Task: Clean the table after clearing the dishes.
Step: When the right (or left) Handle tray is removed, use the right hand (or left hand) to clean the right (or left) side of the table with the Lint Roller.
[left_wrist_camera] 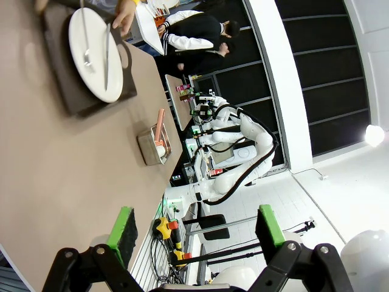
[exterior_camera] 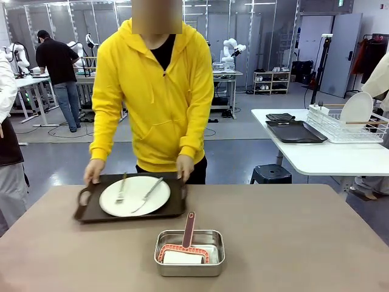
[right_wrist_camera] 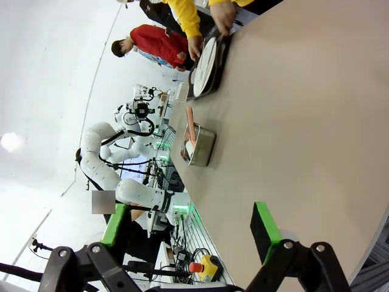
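While a person's hands (exterior_camera: 184,165) hold the tray (exterior_camera: 87,214), left tool (left_wrist_camera: 194,228) and right tool (right_wrist_camera: 189,225) gape empty

front across, wrists sideways, shared table (exterior_camera: 316,243)

The person (exterior_camera: 152,103) wears a bright yellow hooded sweatshirt with a short zip at the neck, a wide front pocket and long sleeves (exterior_camera: 104,115) ending in ribbed cuffs, over a black top and dark trousers. The robot's left gripper (left_wrist_camera: 196,226) has black linkage fingers jointed with round silver pins and tipped with bright green pads (left_wrist_camera: 269,224); one pad carries a dark ribbed face. The right gripper (right_wrist_camera: 189,224) is built alike: black angular links, silver pins at the joints, green pads (right_wrist_camera: 264,224) at the tips.
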Available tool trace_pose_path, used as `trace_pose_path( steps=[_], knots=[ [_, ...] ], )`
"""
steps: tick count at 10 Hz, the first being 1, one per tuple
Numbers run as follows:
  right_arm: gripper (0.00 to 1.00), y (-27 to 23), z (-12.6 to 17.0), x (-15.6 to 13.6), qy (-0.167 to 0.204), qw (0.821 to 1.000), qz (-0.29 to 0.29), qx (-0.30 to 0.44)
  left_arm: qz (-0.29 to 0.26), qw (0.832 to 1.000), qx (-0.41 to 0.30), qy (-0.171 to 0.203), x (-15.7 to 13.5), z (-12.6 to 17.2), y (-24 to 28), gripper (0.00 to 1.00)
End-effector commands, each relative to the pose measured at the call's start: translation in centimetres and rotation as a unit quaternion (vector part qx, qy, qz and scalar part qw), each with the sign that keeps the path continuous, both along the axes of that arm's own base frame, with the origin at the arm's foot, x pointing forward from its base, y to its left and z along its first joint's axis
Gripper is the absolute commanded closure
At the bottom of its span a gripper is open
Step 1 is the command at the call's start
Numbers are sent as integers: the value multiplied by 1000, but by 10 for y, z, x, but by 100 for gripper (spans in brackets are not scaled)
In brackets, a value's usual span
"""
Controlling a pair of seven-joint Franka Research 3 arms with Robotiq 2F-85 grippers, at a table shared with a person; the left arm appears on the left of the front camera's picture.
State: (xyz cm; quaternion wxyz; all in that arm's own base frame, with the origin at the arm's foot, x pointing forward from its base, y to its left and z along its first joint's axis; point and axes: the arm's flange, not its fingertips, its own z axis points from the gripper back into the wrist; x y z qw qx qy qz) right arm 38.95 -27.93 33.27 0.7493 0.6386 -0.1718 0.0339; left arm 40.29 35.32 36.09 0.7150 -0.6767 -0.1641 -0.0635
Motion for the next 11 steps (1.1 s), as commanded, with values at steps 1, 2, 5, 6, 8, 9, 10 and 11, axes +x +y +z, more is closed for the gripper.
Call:
trace_pose_path(
  steps=[1, 2, 5, 6, 8, 9, 10, 11],
  knots=[
    [0, 1, 1, -3, -4, 1000, -2, 1, 1, 1000, 4, 0, -5, 0, 0, 0],
    [0, 1, 1, -3, -4, 1000, -2, 1, 1, 1000, 4, 0, -5, 0, 0, 0],
    [0, 1, 1, -3, -4, 1000, -2, 1, -17, 999, 43, -17, 11, 25, -19, 0],
    [0, 1, 1, -3, -4, 1000, -2, 1, -30, 997, 69, -16, 21, 33, -37, 0],
    [0, 1, 1, -3, -4, 1000, -2, 1, -84, 987, 128, -42, 51, 56, -100, 0],
    [0, 1, 1, -3, -4, 1000, -2, 1, -111, 975, 172, -87, 67, 72, -133, 0],
    [0, 1, 1, -3, -4, 1000, -2, 1, -141, 966, 185, -111, 81, 89, -166, 0],
    [0, 1, 1, -3, -4, 1000, -2, 1, -186, 952, 209, -123, 96, 105, -208, 0]
  ],
)
